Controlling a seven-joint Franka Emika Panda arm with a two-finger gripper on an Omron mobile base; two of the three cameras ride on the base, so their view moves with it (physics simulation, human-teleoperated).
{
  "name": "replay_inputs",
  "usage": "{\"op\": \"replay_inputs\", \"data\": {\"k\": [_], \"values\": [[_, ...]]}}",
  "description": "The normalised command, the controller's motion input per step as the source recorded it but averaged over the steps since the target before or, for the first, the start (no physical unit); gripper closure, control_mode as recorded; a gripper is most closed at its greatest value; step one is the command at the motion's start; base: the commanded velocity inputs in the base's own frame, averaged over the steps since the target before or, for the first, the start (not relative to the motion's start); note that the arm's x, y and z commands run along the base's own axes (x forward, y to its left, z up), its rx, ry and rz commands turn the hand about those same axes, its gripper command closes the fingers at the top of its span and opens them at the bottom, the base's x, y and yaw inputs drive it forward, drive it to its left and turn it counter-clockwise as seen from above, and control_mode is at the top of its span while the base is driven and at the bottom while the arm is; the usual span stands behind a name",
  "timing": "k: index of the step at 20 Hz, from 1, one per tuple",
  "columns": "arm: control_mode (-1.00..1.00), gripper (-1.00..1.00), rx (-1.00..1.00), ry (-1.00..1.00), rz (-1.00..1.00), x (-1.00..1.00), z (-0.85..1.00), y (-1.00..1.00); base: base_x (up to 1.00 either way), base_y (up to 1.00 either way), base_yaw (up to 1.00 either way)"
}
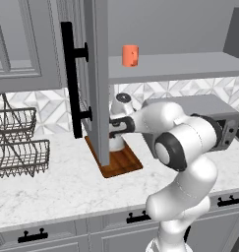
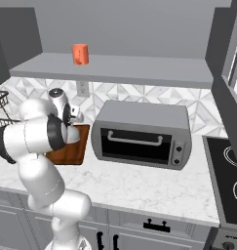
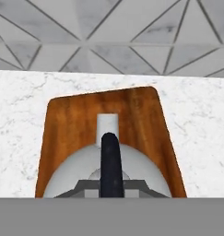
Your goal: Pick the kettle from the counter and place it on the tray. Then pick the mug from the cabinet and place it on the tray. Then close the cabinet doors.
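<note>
My end effector [image 3: 111, 193] is clamped on the thin black handle of the squat white-grey kettle [image 3: 106, 173], holding it over the reddish-brown wooden tray [image 3: 67, 120] on the marble tabletop [image 3: 201, 120], ready for setting down.

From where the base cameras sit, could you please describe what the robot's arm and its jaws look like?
The arm is made of glossy white, rounded segments joined by dark grey-black ring joints, thick and tubular throughout. A dark band sits at the wrist, ahead of a white hand. The gripper looks small and dark. No cables or markings are visible.
</note>
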Motion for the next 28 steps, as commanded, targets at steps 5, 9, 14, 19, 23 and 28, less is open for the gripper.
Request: {"op": "replay_inputs", "data": {"k": [5, 9, 14, 19, 23, 28], "values": [[-1.00, 1.00, 0.00, -0.09, -0.01, 0.21, -0.34, 0.00, 0.00, 0.00, 0.00], [-1.00, 1.00, 0.00, -0.10, -0.01, 0.08, -0.48, 0.00, 0.00, 0.00, 0.00], [-1.00, 1.00, 0.00, -0.10, 0.00, 0.01, -0.53, 0.00, 0.00, 0.00, 0.00], [-1.00, -1.00, 0.00, -0.02, -0.04, -0.07, -0.34, 0.00, 0.00, 0.00, 0.00], [-1.00, -1.00, 0.00, 0.02, -0.07, -0.21, -0.08, -0.02, 0.00, 0.00, 0.00], [-1.00, -1.00, 0.00, 0.06, -0.07, -0.20, 0.00, 0.00, 0.00, 0.00, 0.00]]}}
